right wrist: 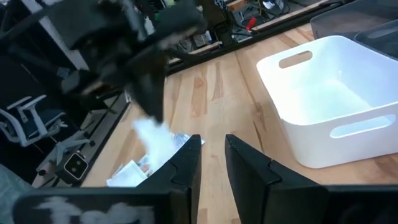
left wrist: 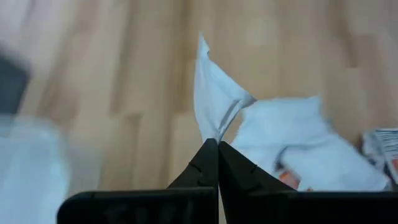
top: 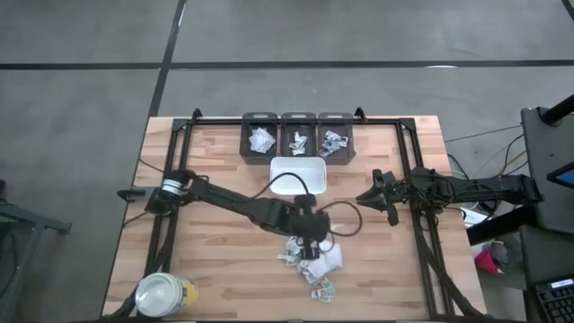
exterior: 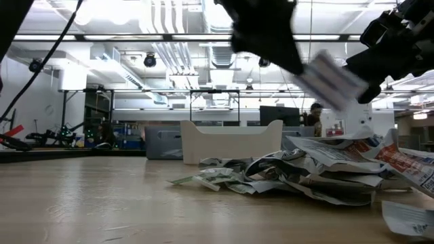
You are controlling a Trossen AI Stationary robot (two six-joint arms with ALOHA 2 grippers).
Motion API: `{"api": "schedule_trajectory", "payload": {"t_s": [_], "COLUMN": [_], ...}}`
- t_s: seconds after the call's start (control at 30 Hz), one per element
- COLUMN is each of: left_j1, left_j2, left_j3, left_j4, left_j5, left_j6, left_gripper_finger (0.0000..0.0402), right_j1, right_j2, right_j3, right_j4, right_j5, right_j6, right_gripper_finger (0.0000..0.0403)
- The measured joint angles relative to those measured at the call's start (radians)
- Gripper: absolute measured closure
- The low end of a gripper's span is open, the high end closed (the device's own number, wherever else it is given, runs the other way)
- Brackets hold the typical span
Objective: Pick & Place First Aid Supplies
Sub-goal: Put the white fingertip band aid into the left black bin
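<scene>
The first aid supplies lie as a heap of small white printed packets [top: 316, 262] on the wood near the table's near edge, also seen in the low view [exterior: 319, 173]. My left gripper [top: 309, 231] hovers just above this heap, shut on one white packet [left wrist: 214, 93]. That packet shows blurred in mid air [exterior: 332, 78] in the low view. My right gripper [right wrist: 211, 152] is open and waits at the table's right side [top: 377, 193], to the right of the white tray [top: 298, 175], touching nothing. My left gripper pinches a white packet by one narrow end [left wrist: 211, 132] between its two fingertips [left wrist: 208, 155], which come at it from above. The packet is lifted clear of the heap and sticks out beyond the tips, bent along a crease.
Three black bins [top: 298, 133] holding sorted packets stand along the far edge behind the tray. A round white-lidded yellow jar [top: 166, 293] sits at the near left corner. A black frame [top: 421, 224] runs along the table's sides. Bare wood lies left of the heap.
</scene>
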Motion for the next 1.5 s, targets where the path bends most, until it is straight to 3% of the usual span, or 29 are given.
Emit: {"api": "schedule_trajectory", "payload": {"t_s": [0.3, 0.5, 0.8, 1.03, 1.5], "left_j1": [0.03, 0.082, 0.219, 0.385, 0.671], "left_j2": [-0.148, -0.27, -0.413, -0.445, -0.449], "left_j3": [-0.002, -0.004, -0.006, -0.007, -0.008], "left_j4": [-0.288, -0.37, -0.436, -0.442, -0.342], "left_j5": [-0.171, -0.277, -0.401, -0.427, -0.276], "left_j6": [-0.383, -0.489, -0.474, -0.408, -0.243], "left_gripper_finger": [0.0401, 0.0401, 0.0401, 0.0401, 0.0402], "right_j1": [0.0, 0.0, 0.0, 0.0, 0.0], "right_j2": [0.0, 0.0, 0.0, 0.0, 0.0], "right_j3": [0.0, 0.0, 0.0, 0.0, 0.0], "right_j4": [-0.001, -0.001, -0.001, -0.001, -0.001], "right_j5": [0.0, 0.001, 0.001, 0.001, 0.001], "right_j6": [-0.011, -0.015, -0.014, -0.014, -0.014], "right_gripper_finger": [0.0316, 0.0312, 0.0324, 0.033, 0.0314]}}
